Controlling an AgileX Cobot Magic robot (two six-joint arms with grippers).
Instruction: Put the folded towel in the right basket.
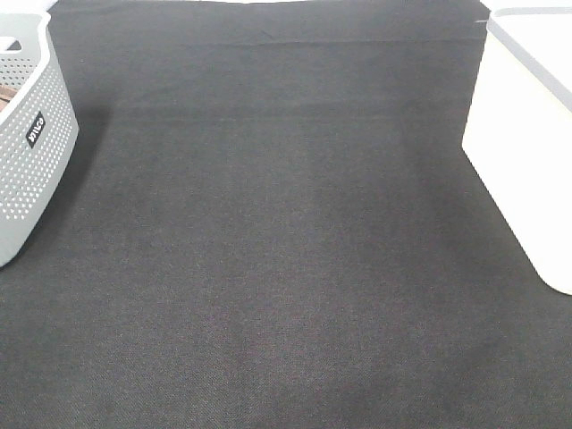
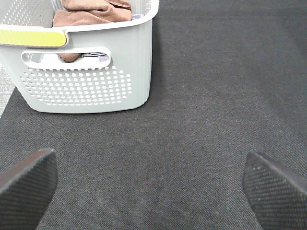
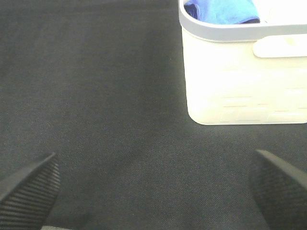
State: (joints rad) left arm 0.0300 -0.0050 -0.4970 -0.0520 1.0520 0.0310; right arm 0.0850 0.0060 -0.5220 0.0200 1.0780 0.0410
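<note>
The folded blue towel lies inside the cream-white right basket, seen over its grey rim in the right wrist view. The same basket stands at the right edge of the exterior high view, where the towel is hidden. My right gripper is open and empty above the dark cloth, a short way from the basket. My left gripper is open and empty above the cloth near the grey basket. Neither gripper shows in the exterior high view.
A grey perforated basket with a small black label stands at the left edge; in the left wrist view it holds brown cloth. A dark grey cloth covers the table between the baskets.
</note>
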